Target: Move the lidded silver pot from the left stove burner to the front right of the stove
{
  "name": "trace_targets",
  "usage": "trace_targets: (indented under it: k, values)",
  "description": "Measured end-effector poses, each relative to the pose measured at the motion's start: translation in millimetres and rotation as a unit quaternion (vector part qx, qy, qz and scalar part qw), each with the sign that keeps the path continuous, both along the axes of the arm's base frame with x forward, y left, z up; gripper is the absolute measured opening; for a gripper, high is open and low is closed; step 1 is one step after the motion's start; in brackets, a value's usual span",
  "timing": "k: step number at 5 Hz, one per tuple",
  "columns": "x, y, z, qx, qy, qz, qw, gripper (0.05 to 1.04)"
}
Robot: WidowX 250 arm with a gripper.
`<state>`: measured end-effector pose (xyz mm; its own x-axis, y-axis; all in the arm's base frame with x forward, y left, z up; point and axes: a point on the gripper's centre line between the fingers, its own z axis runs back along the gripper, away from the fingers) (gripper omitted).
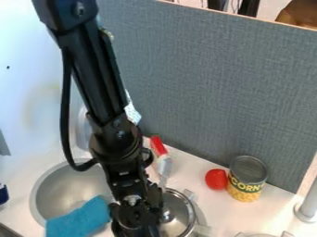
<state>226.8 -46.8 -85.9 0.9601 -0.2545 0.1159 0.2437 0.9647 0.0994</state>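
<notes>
Your black two-finger gripper (133, 227) hangs low before a grey fabric-covered partition (213, 88). Seen from the camera, a round grey metal sink (55, 190) lies left of your jaws, a blue cloth (79, 218) at its near edge, close beside them. Immediately right is a round, shiny silver metal pot or lid (178, 216); farther right, a yellow-and-green-labelled can (248, 179). Beyond them lies a red-handled utensil (158, 146); right and beyond, a round red tomato-like toy (216, 179). You cannot tell whether your jaws are released or clenched.
</notes>
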Motion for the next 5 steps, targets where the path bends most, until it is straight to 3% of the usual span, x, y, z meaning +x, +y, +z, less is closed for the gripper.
trace_targets:
  k: [1, 3, 5]
  values:
    - [2.4, 1.2, 0.4, 0.003, -0.008, 0.007, 0.9999, 0.432]
    - [0.4, 4.4, 0.0, 0.013, -0.012, 0.018, 0.9997, 0.401]
    - [2.8, -16.6, 17.2, 0.001, -0.024, 0.003, 0.9997, 0.401]
